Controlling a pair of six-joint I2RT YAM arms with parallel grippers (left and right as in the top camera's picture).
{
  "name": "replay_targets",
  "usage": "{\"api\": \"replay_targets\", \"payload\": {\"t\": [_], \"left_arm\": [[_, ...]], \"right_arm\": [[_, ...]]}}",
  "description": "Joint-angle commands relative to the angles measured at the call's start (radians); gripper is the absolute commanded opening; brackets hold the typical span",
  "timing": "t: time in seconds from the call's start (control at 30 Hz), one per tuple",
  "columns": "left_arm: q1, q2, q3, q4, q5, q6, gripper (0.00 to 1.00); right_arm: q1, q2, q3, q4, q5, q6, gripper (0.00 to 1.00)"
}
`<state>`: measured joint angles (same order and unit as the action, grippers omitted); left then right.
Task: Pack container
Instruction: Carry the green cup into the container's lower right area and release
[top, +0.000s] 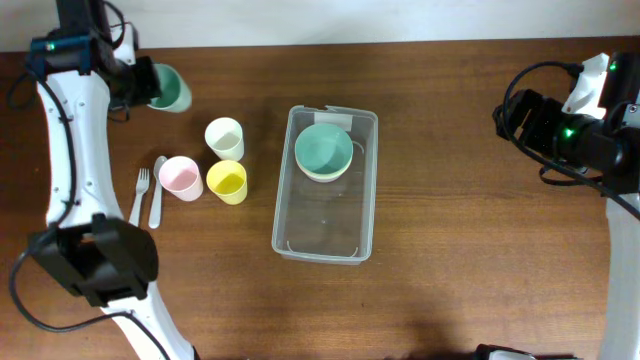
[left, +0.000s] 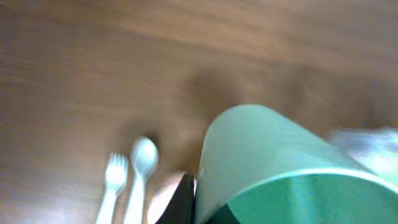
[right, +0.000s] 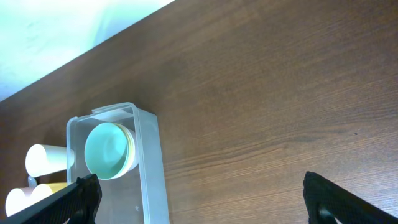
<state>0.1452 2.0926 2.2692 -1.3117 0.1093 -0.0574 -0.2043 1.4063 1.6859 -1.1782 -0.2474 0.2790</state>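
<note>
Table (top: 450, 220): dark brown wood grain, bare on its right side; a pale strip runs along the far edge.
Left gripper (top: 150, 85): at the far left corner, jaws closed on a green cup (left: 280, 168); its wrist view is blurred, so I cannot tell whether the cup touches the wood.
Right gripper (right: 200, 186): near the right edge, well apart from everything, jaws spread wide and holding nothing.
Container (top: 325, 235): clear tub with rounded corners, lying at the middle of the table, long side running away from the robot.
Green bowl (top: 323, 150): inside the container at its far end, nested in a pale yellow bowl (top: 322, 177) whose rim shows beneath it.
White cup (top: 224, 138): upright, left of the container.
Yellow cup (top: 227, 181): just in front of the white one.
Pink cup (top: 180, 178): touching or almost touching the yellow cup's left side.
Spoon (top: 158, 190) and fork (top: 139, 195): white, side by side, left of the pink cup.
Label (top: 336, 119): small white tag on the container's far short end; too small to read any writing.
</note>
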Motion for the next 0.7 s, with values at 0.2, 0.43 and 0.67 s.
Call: {"api": "replay_targets", "payload": {"t": [0.2, 0.43, 0.67], "left_arm": [[-0.351, -0.082, 0.037, -0.243, 0.104, 0.002, 0.01], [-0.583, -0.082, -0.104, -0.233, -0.021, -0.026, 0.01], [-0.701, -0.082, -0.389, -0.067, -0.02, -0.033, 0.01]], "right_arm": [[-0.006, -0.003, 0.01, 0.0, 0.009, -0.01, 0.99], [-0.006, -0.003, 0.01, 0.0, 0.009, -0.01, 0.99], [-0.006, -0.003, 0.01, 0.0, 0.009, -0.01, 0.99]]}}
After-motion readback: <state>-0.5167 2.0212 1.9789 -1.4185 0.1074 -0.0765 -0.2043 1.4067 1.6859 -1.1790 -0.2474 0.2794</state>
